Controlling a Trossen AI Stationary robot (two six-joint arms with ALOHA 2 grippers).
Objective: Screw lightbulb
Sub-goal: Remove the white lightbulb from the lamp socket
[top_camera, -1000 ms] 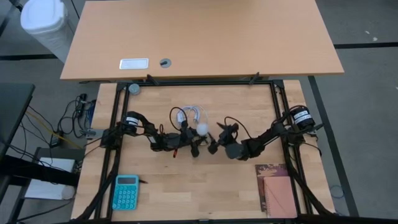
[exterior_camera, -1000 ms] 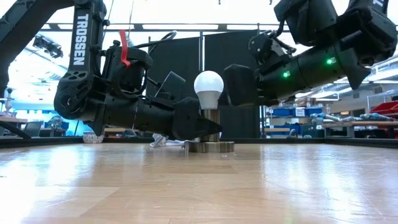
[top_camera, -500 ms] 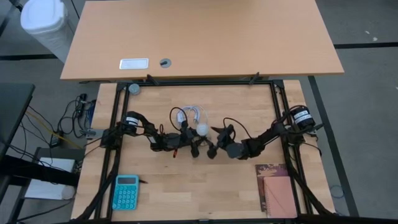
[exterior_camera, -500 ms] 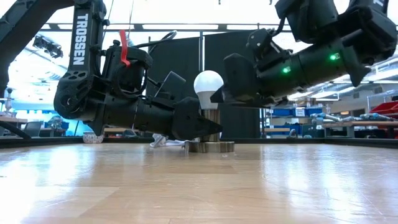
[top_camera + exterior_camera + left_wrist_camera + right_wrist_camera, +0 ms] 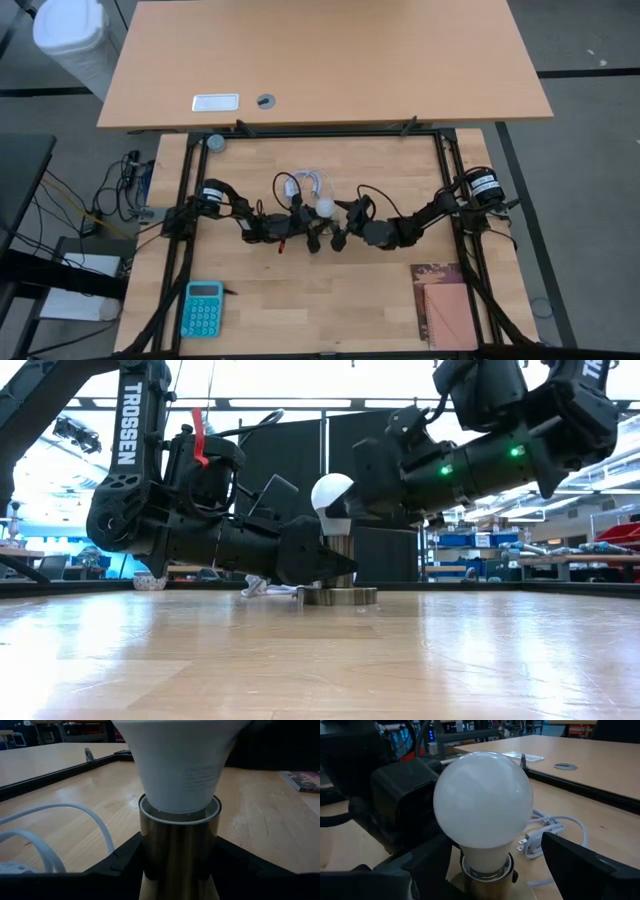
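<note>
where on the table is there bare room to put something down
Free: front middle between the calculator and the notebook; also the back right corner. Crowded: the centre, where both grippers flank the bulb beside the cable.

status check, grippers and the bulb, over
Left gripper clamped on brass socket. Right gripper open, fingers flanking lightbulb, no grip seen. Bulb upright in socket. White cable behind, clear.

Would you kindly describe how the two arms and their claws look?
Both arms are dark and blocky. The left arm bears white TROSSEN lettering and a red tag, with thin black cables looping off it. The right arm shows small green lights. Each claw, left and right, has two dark fingers.
</note>
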